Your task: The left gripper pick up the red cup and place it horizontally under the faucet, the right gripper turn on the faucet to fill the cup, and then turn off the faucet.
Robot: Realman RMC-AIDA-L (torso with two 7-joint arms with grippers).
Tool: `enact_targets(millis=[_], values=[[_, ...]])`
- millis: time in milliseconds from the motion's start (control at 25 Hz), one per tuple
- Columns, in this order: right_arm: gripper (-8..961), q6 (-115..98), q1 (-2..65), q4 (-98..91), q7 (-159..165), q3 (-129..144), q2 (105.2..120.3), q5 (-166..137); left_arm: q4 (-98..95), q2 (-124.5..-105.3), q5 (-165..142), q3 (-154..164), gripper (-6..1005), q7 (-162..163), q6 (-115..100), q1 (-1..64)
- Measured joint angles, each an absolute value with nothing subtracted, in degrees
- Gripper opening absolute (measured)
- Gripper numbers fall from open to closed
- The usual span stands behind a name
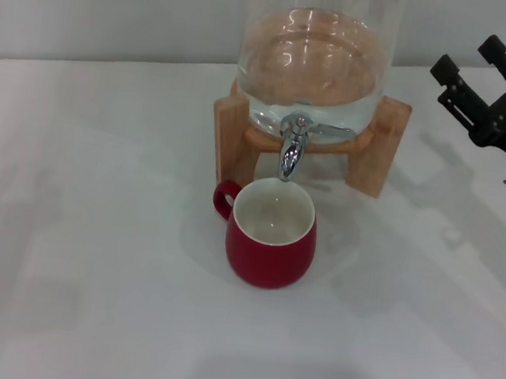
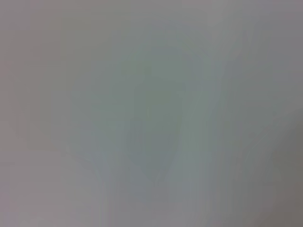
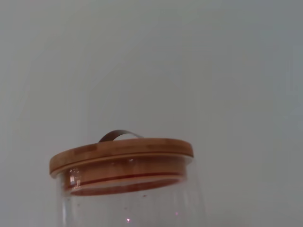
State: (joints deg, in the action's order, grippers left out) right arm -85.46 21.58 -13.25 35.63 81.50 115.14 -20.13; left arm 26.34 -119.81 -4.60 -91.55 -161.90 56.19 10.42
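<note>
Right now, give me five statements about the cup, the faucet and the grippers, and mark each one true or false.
1. The red cup stands upright below the faucet. True.
2. The right gripper is clamped on the faucet. False: it hangs open to the right of the glass dispenser, touching nothing.
3. The cup's handle points to the robot's left. True.
4. The left gripper holds the cup. False: it is not in view, and nothing grips the cup.
5. The dispenser has no lid. False: the right wrist view shows a wooden lid on it.
</note>
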Motion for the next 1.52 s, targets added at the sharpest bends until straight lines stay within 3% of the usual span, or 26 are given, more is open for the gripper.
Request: enact_targets(millis=[1520], values=[[825,-86.97,23.19,-13.22,41.72,87.92,115.21,-33.17,18.98,-119.53,-5.61,-97.78,454,-161.98,66.84,8.98]])
